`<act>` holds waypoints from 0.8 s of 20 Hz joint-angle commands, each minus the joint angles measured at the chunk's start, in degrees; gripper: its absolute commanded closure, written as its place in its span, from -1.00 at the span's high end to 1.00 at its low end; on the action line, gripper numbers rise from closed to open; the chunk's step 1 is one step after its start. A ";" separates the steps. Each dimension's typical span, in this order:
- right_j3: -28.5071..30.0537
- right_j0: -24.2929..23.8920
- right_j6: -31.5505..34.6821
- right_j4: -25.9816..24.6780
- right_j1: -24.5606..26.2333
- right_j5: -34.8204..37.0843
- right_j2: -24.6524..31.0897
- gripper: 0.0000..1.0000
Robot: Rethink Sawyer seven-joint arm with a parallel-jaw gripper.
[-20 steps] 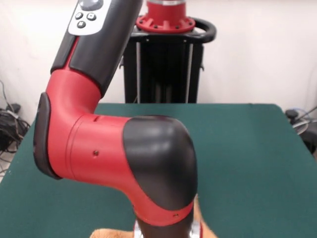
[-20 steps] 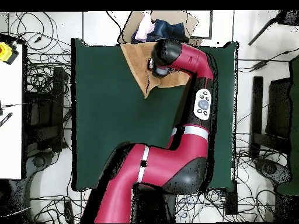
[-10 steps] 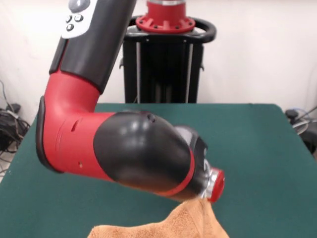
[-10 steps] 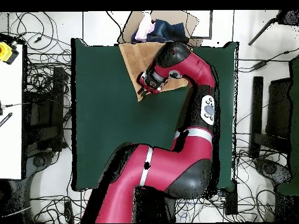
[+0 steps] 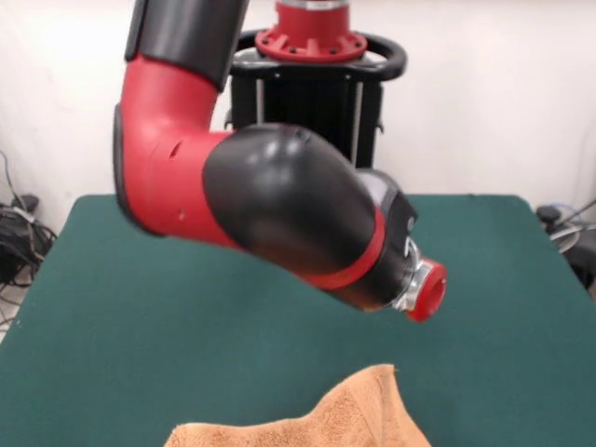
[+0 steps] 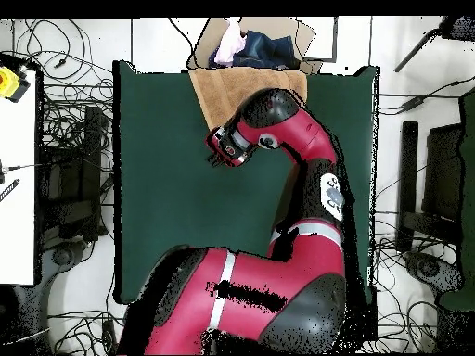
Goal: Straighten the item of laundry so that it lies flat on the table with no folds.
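Lying low: towel (image 5: 307, 424), bottom centre of the front view, one corner pointing away, on the table (image 5: 140, 317).
Gripper (image 6: 214, 154): raised clear above the towel; grip state cannot be told.
Arm (image 5: 270, 196): fills the upper centre.

towel (image 5: 321, 424): orange-tan terry, sat at the near edge of the worktop, one corner stretched out to a point
worktop (image 5: 503, 307): dark green, bare apart from the towel
arm (image 5: 279, 209): big red and black wrist, tilted, hung above the towel without touching it
tool: couldn't make out any fingers past the round red end
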 commanded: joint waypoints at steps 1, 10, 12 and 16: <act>15.20 1.52 8.57 1.88 -3.62 -5.91 3.52 -1.00; 14.80 3.93 0.80 -15.09 -4.65 -52.81 0.57 -1.00; 15.47 3.64 1.87 -16.99 -4.86 -57.31 1.25 -1.00; 17.65 2.46 5.78 -17.00 -4.21 -58.25 4.26 -1.00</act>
